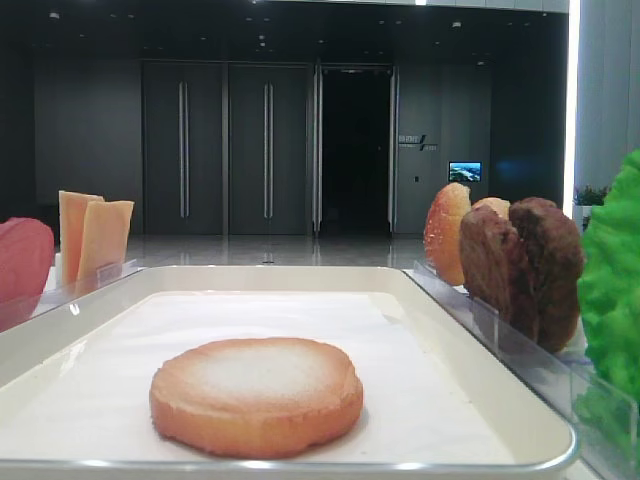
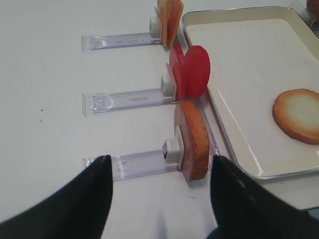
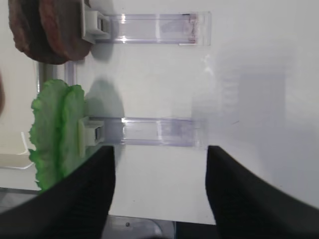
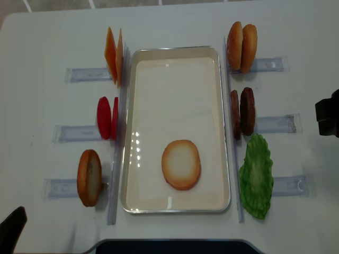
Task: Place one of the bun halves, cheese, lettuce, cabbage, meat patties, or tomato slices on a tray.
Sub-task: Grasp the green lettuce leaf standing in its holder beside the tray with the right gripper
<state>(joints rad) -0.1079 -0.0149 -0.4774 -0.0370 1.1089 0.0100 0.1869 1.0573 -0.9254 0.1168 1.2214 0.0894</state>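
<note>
Right end effector point(image 3: 158, 191) spread, empty, hovering nr lettuce point(image 3: 52, 132); left end effector point(image 2: 160, 191) spread too. Risk: floppy leaf slips w/ shallow pinch.

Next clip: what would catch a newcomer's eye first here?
A single bun half lies flat at the near end of the white tray, which holds nothing else. Flanking the tray, ingredients stand on edge in clear holders: bright green lettuce on the right, red tomato slices on the left.
</note>
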